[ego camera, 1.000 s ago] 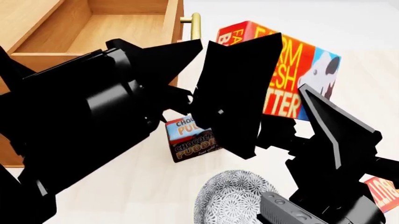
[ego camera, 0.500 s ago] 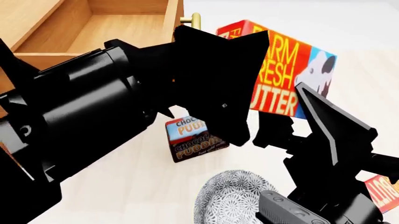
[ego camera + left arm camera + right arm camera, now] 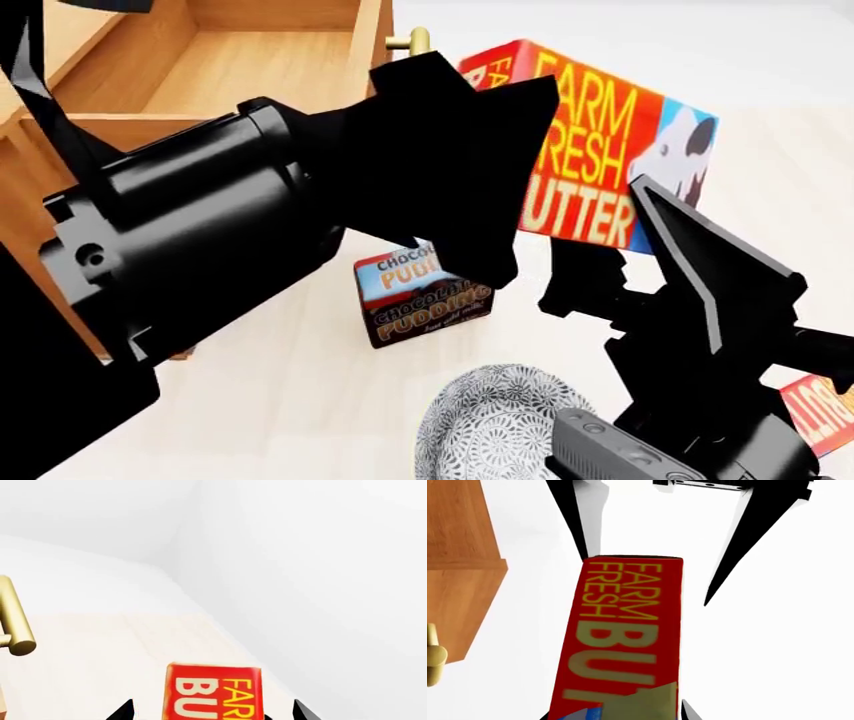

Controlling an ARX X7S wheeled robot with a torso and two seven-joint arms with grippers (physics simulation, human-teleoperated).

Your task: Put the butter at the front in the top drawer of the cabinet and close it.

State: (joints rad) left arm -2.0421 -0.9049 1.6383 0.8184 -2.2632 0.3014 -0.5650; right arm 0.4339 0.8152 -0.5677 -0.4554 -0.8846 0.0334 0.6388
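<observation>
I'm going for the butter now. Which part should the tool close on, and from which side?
Close on the butter box's two broad faces, across its thin width, coming from the left. It is held up by the right tool with its red end free, while the pudding box and bowl lie on the table below. The left tool is open, straddling that red end.

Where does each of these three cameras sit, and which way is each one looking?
Head view: on the robot's head, looking down over both black arms at the butter, open drawer, pudding box and bowl.
Left wrist view: near the left jaws, facing the butter and brass handle; only jaw tips show.
Right wrist view: near the right jaws, facing the butter between them.
All three share the butter.
</observation>
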